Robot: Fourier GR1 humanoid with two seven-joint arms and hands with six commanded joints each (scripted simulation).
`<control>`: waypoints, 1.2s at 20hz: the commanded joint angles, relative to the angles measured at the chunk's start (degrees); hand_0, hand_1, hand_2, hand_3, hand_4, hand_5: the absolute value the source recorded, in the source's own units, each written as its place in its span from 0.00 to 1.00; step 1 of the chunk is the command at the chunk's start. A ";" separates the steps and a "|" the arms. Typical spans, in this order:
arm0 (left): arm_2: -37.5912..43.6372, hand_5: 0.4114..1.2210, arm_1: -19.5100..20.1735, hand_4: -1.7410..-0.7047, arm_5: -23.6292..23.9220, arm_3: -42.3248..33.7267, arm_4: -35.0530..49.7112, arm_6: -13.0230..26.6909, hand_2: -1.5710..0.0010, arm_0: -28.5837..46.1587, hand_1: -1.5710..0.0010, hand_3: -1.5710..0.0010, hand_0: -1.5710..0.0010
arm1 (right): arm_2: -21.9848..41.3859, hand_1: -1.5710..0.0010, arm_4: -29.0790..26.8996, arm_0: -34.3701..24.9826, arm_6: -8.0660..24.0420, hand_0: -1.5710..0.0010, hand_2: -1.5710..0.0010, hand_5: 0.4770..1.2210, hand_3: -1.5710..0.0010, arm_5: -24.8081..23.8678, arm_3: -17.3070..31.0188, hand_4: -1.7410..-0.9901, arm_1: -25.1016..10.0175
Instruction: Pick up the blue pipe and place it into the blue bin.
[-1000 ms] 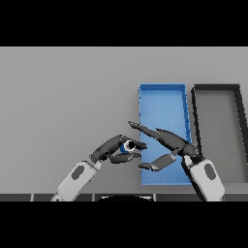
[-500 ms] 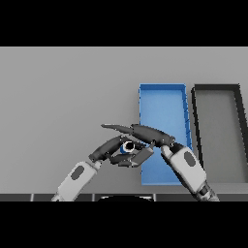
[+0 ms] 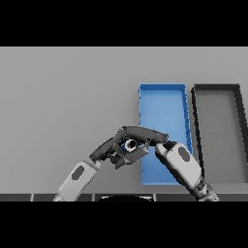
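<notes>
The blue pipe shows end-on as a small white ring, just left of the blue bin. My right hand reaches in from the lower right. Its fingers lie over the top of the pipe and its thumb sits under it, so the pipe is pinched between them. My left hand holds the pipe, fingers curled round it. The pipe's length is hidden by both hands.
A dark grey bin stands directly right of the blue bin, side by side. My right forearm crosses the blue bin's near right corner. Grey table stretches to the left and far side.
My right hand has swung left from over the blue bin's edge to the pipe, and its fingers and thumb have come together round it. The left hand has stayed put.
</notes>
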 commanded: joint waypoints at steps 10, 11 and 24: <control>0.86 1.00 1.44 0.31 -2.59 -0.05 -3.69 -3.33 0.50 -0.09 0.45 0.46 0.41 | 3.87 0.02 3.07 -0.93 -7.70 0.02 0.01 0.95 0.02 -3.69 -0.15 0.34 -3.22; 0.63 1.00 2.47 0.42 -4.10 0.36 -5.03 -4.62 0.60 -0.24 0.56 0.57 0.53 | 3.70 0.01 2.48 -1.32 -6.21 0.01 0.01 0.96 0.02 -3.95 -0.24 0.34 -3.54; 2.37 0.23 2.21 0.82 -5.11 1.21 -8.40 -3.12 0.98 -0.50 0.98 0.98 0.97 | 4.06 0.00 3.98 -1.04 -4.71 0.00 0.00 1.00 0.00 -4.27 -0.98 0.33 -2.22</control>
